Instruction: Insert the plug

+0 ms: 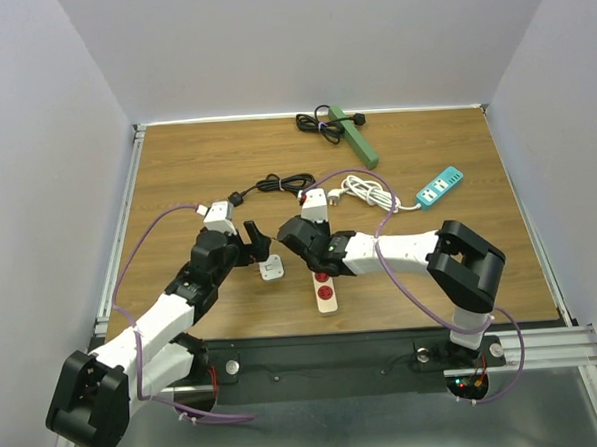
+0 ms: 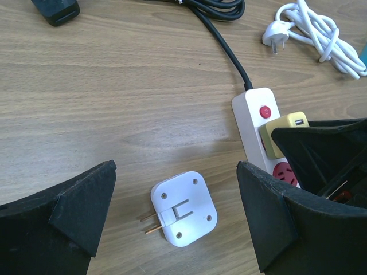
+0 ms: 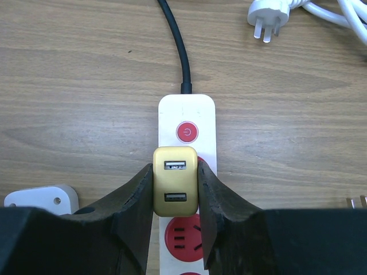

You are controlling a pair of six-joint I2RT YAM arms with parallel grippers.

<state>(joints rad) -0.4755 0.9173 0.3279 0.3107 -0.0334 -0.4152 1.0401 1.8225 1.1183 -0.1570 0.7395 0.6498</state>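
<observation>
Wooden table (image 1: 431, 267) | I see right gripper (image 3: 175, 179) clamped on yellow USB plug (image 3: 175, 195), frame centre, on white power strip (image 3: 186, 112) under its red power-symbol button (image 3: 187, 132) | left gripper (image 2: 176, 175) fingers apart, white adapter (image 2: 183, 209) lower centre

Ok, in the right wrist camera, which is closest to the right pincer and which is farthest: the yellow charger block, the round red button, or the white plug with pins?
1. The yellow plastic USB charger block: held between the fingers of the right pincer.
2. The round red button: just beyond, on the white power strip.
3. The white three-pin plug: far off, top right.
</observation>
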